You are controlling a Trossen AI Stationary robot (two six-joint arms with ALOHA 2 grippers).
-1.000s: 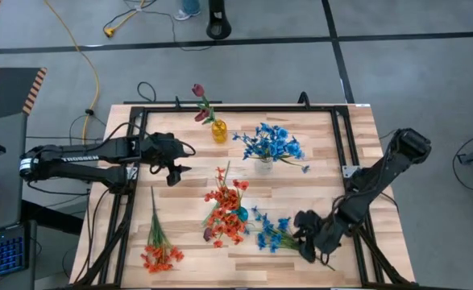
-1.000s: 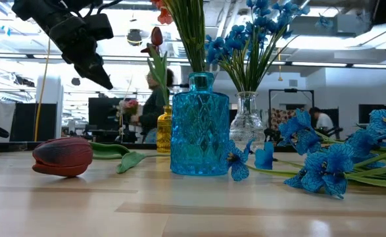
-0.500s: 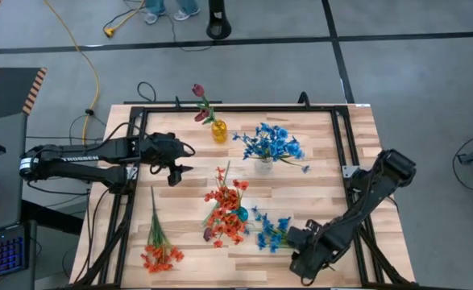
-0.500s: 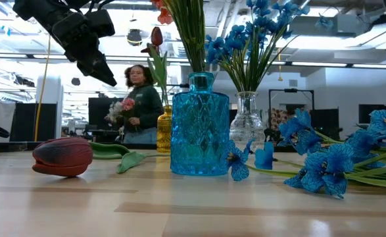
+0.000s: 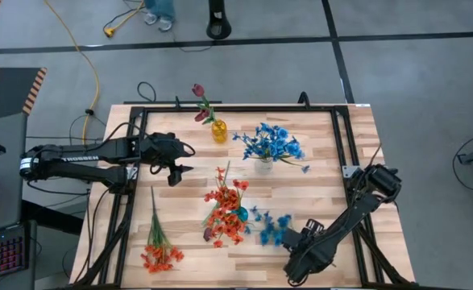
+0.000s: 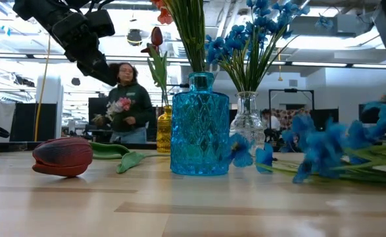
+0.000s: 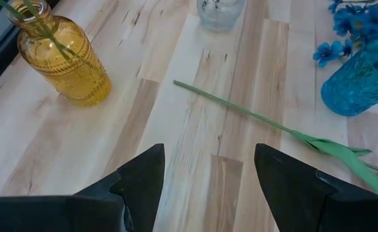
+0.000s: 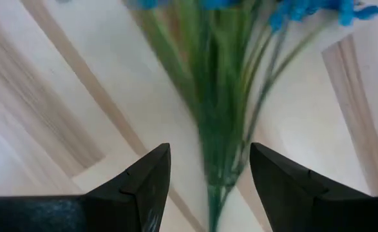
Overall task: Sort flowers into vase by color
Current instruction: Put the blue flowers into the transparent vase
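Grey floor surrounds the wooden table [image 5: 317,181], seen from above with a black frame along its edges. On it: a yellow vase [image 5: 218,130] with a maroon bud near the far edge, a clear vase [image 5: 263,163] holding blue flowers just right of it, and a blue vase [image 5: 240,214] with orange-red sprays at mid-table toward the near edge. A loose orange-red spray [image 5: 159,242] lies near the near left corner; a loose blue spray [image 5: 272,229] lies right of the blue vase, with the right gripper [image 5: 300,256] at its stem end by the near edge. The left gripper [image 5: 176,171] waits over the left half. At table height, a loose maroon bud [image 6: 62,156] lies left of the blue vase, and the blue spray appears smeared and partly off the surface; a person with flowers stands in the room behind. The left wrist view shows that claw's fingers [image 7: 140,180] spread wide and empty above bare wood. The right wrist view shows the green stems running between that claw's fingers [image 8: 151,177], which stand apart; whether they grip the stems cannot be told. Judgement: the step in hand is picking up the blue spray. Next, a firm hold is needed, then a lift, turning the stems downward, and threading them into the narrow neck of the clear vase, among the blooms already there.
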